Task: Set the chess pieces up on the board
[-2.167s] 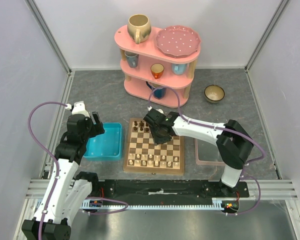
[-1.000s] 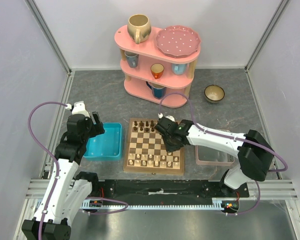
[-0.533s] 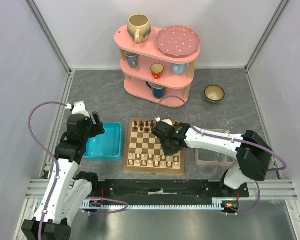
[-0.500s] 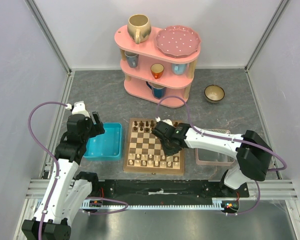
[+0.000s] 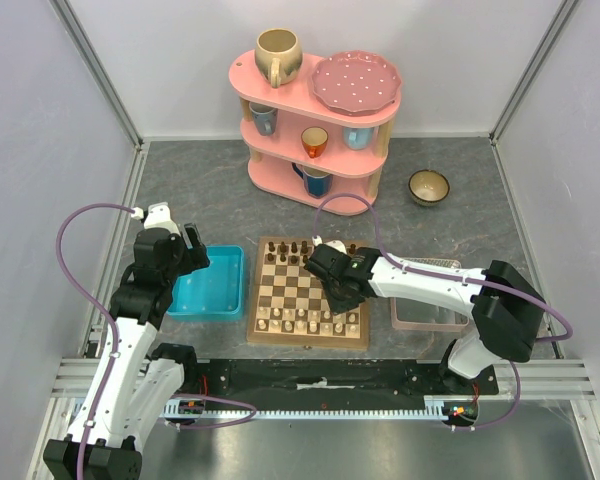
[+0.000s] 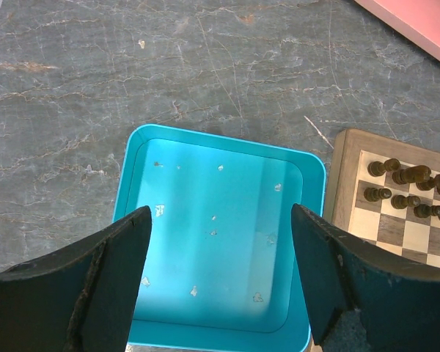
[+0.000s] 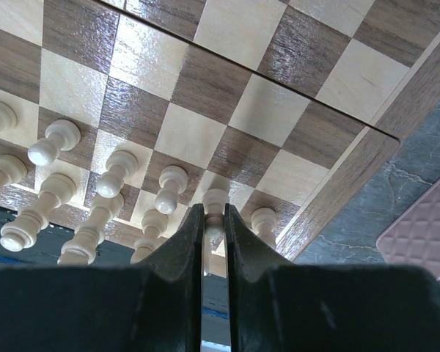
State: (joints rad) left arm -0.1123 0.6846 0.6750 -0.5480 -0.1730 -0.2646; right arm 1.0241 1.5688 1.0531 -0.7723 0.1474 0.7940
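The wooden chessboard (image 5: 300, 290) lies in the middle of the table. Several pale cream chess pieces (image 5: 302, 322) stand in its near rows, and dark pieces stand in its far row. My right gripper (image 5: 345, 300) hangs over the board's near right part. In the right wrist view the right gripper (image 7: 214, 220) is shut on a cream pawn (image 7: 215, 202), held just above the near right squares beside other cream pieces (image 7: 55, 139). My left gripper (image 6: 220, 271) is open and empty above the turquoise tray (image 6: 161, 165), left of the board (image 6: 396, 220).
A pink three-tier shelf (image 5: 315, 125) with cups and a plate stands behind the board. A small bowl (image 5: 428, 186) sits at the back right. A clear pink-rimmed tray (image 5: 425, 318) lies right of the board, partly under the right arm.
My right gripper has moved from the board's far side toward its near right squares. The left arm has not moved.
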